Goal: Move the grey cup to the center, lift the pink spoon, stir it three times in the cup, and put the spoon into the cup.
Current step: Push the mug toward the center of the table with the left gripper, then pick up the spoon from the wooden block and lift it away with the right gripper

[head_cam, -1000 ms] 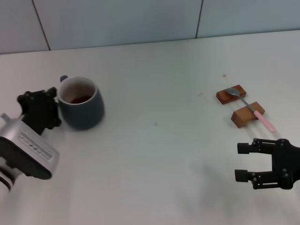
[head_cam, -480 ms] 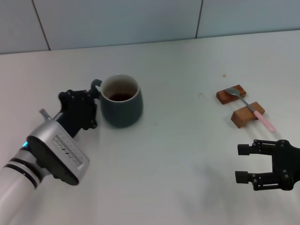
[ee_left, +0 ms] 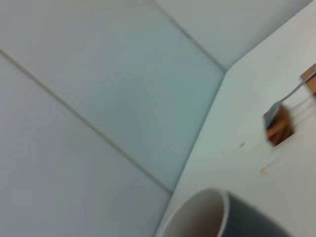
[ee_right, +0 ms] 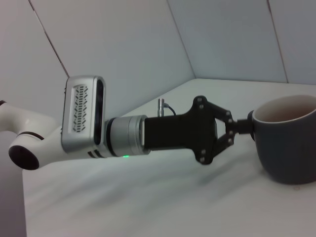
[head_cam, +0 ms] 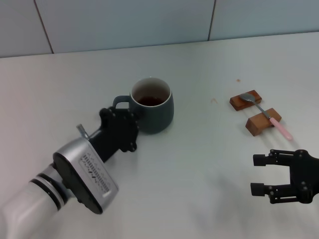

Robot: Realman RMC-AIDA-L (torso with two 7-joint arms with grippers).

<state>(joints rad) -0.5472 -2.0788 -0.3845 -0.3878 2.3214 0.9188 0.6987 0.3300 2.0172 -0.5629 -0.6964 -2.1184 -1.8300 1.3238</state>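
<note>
Blue-grey ceramic, rounded and heavy-looking, the grey cup stands upright on the white table a little left of the middle, with the left gripper closed on its loop handle from the robot's side. The step in hand looks to be carrying the cup to the centre, and doing it well means keeping the mug level and low so it cannot swing on so narrow a hold, setting it down flat near the middle, and only then letting go of the handle — without nudging it on the way out. A spot within easy reach of the pink spoon would help; the spoon lies well to the right, bridging two small wooden blocks, its metal bowl on the farther one and its pink handle pointing towards the robot. The right gripper hangs near the table's front right with its fingers spread wide and nothing between them. From the head the grip on the handle is partly masked by the gripper's own body; the right wrist view shows it side-on — the black fingers pinching in to meet the mug beside the rim. The left wrist view adds only the pale cup rim and, farther off, the spoon on a block.
</note>
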